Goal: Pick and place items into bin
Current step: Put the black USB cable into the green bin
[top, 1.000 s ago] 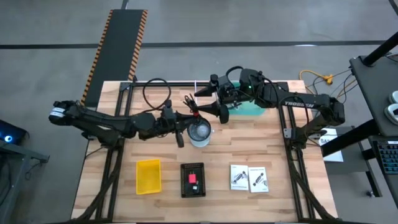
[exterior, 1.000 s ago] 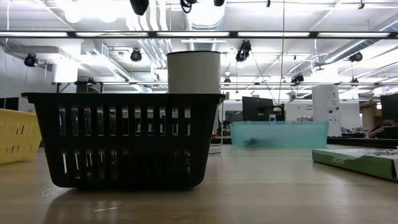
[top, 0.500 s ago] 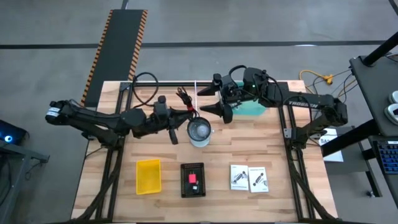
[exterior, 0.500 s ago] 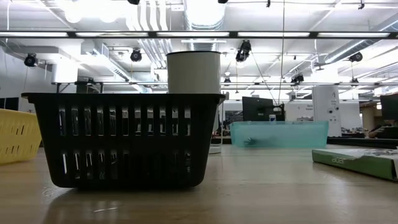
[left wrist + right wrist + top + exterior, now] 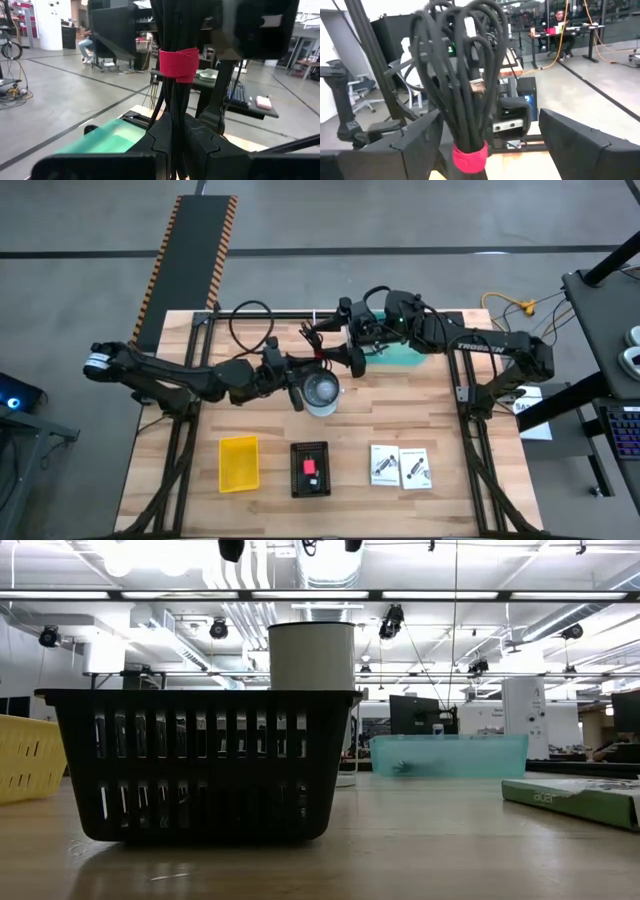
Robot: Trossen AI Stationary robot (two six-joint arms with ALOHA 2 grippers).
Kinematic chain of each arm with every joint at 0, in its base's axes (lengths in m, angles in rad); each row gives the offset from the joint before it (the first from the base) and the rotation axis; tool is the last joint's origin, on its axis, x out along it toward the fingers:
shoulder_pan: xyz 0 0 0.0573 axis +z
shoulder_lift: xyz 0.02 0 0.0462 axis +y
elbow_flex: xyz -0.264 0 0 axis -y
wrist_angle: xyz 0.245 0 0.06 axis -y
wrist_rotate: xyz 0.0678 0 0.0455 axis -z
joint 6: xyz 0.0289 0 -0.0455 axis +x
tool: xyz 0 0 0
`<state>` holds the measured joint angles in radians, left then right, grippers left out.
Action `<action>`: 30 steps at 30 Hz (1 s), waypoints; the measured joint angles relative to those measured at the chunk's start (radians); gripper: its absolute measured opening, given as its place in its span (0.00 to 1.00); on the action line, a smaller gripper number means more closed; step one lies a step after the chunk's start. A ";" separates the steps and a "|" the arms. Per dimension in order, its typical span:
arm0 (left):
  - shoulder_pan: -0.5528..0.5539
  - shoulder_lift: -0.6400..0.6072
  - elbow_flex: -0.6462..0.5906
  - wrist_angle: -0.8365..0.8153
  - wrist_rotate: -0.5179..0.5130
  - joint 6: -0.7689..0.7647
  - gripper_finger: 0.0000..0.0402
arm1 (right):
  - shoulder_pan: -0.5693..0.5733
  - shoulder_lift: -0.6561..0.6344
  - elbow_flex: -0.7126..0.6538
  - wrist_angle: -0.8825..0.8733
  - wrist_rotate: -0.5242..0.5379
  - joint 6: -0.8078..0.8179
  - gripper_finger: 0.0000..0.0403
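Note:
A black coiled cable (image 5: 315, 340), bound with a red strap (image 5: 178, 64), hangs in the air over the table's far middle, just beyond the round metal cup (image 5: 322, 391). My left gripper (image 5: 302, 363) reaches in from the left and is shut on it. My right gripper (image 5: 337, 340) comes from the right and is open. In the right wrist view the cable's loops (image 5: 465, 65) rise between its two fingers (image 5: 415, 142), and I see no touch. The teal bin (image 5: 402, 356) stands under the right arm. My left gripper pinches the cable bundle between its two fingers (image 5: 200, 145), just below the red strap (image 5: 172, 107). The fingers come in level from the table's left. The bundle stands up past the fingertips, clear of the table, with its loops on the right gripper's side.
Along the near edge stand a yellow bin (image 5: 238, 463) and a black basket (image 5: 309, 469), and two white packets (image 5: 400, 465) lie flat. The black basket (image 5: 200, 765) fills the low view's front, with the cup (image 5: 312, 655) behind it and the teal bin (image 5: 448, 754) to the right.
My left gripper drew back toward the table's left with the cable. It then came back toward the right gripper, so the cable stands between the right fingers again. The left gripper stayed shut on the cable throughout.

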<state>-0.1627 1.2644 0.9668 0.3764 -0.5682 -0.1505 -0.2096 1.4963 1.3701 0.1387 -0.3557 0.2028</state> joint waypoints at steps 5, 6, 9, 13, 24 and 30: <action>0.002 0.003 -0.003 0.007 0.000 0.000 0.04 | 0.000 -0.003 0.000 0.008 0.027 0.001 0.70; 0.003 0.003 -0.003 0.008 -0.002 0.000 0.04 | 0.000 -0.003 0.000 0.009 0.038 0.006 0.68; 0.007 0.004 -0.003 0.009 -0.003 0.000 0.04 | 0.000 -0.003 0.004 0.008 0.043 0.011 0.61; 0.013 0.005 -0.003 0.009 0.005 0.000 0.04 | 0.004 -0.003 0.007 0.008 0.043 0.008 0.50; 0.013 0.022 -0.004 0.014 0.012 0.000 0.04 | 0.010 -0.003 0.008 -0.009 0.042 -0.033 0.14; 0.013 0.012 -0.004 0.009 0.016 0.001 0.11 | 0.009 -0.004 0.008 -0.008 0.043 -0.049 0.04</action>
<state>-0.1497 1.2769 0.9627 0.3851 -0.5525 -0.1493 -0.2008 1.4925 1.3781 0.1307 -0.3126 0.1539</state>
